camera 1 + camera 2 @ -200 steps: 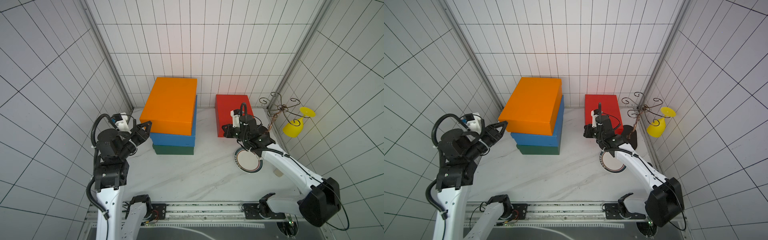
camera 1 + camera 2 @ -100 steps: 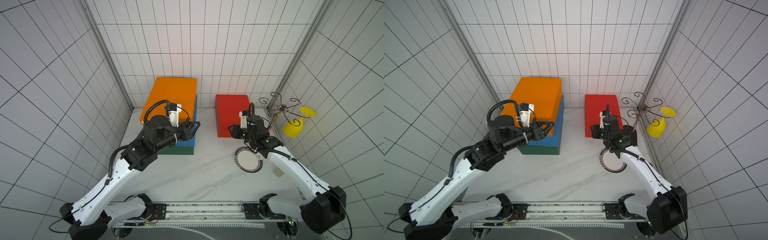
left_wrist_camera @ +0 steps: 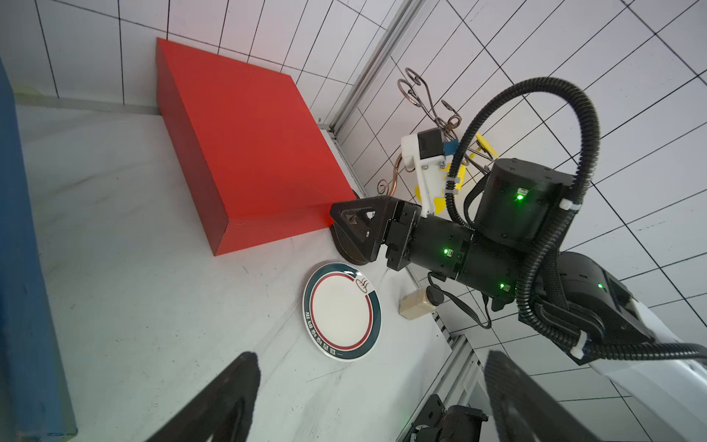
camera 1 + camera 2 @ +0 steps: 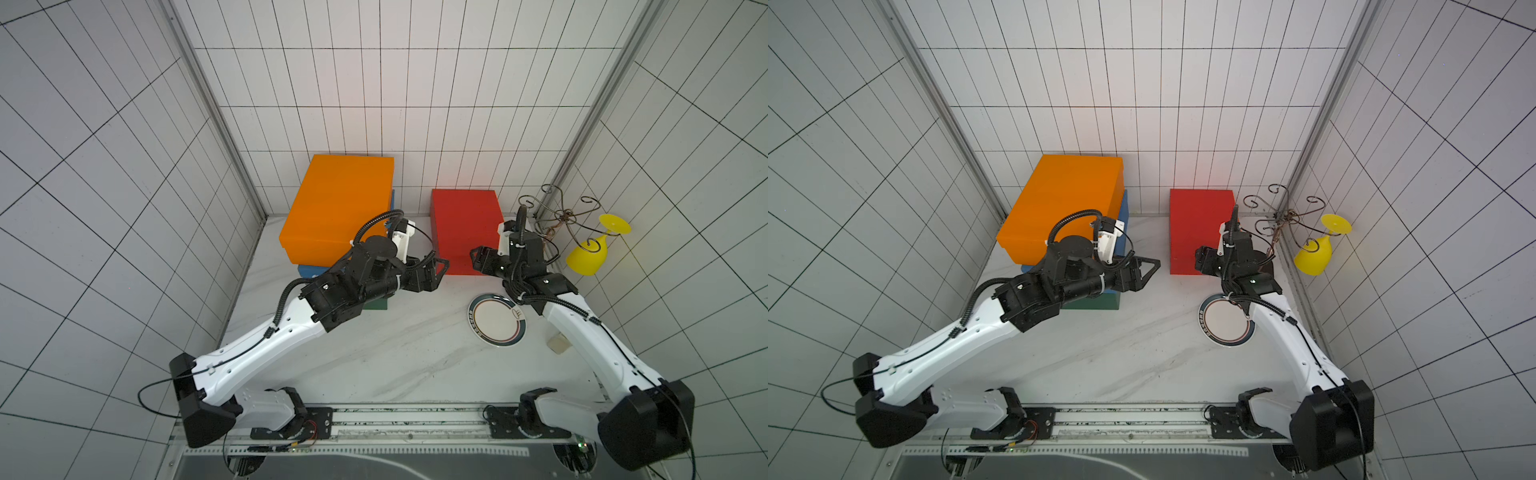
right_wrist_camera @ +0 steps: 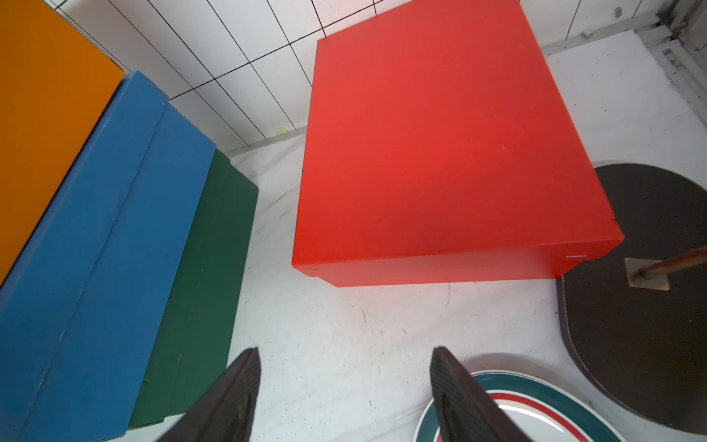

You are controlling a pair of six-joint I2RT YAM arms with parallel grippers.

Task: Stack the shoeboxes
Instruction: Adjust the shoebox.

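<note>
An orange shoebox [image 4: 340, 208] tops a stack at the back left, over a blue shoebox [image 5: 95, 229] and a dark green shoebox [image 5: 202, 287]. The red shoebox [image 4: 463, 228] lies alone on the table at the back right. My left gripper [image 4: 441, 268] hangs open in the gap between the stack and the red shoebox, holding nothing; in the left wrist view its fingers frame bare table [image 3: 370, 354]. My right gripper [image 4: 476, 253] stands open just in front of the red shoebox's near face, empty, fingers apart over the table [image 5: 344, 350].
A round plate [image 4: 496, 320] with a green and red rim lies in front of the red shoebox, under the right arm. A wire stand [image 4: 565, 216] carrying a yellow glass [image 4: 590, 257] fills the back right corner, on a dark base [image 5: 642, 306]. A small beige block [image 4: 557, 344] sits by the right edge.
The left arm has swung from the left wall across the front of the stack to the middle. Both grippers have opened. The right gripper has moved a little to the right.
</note>
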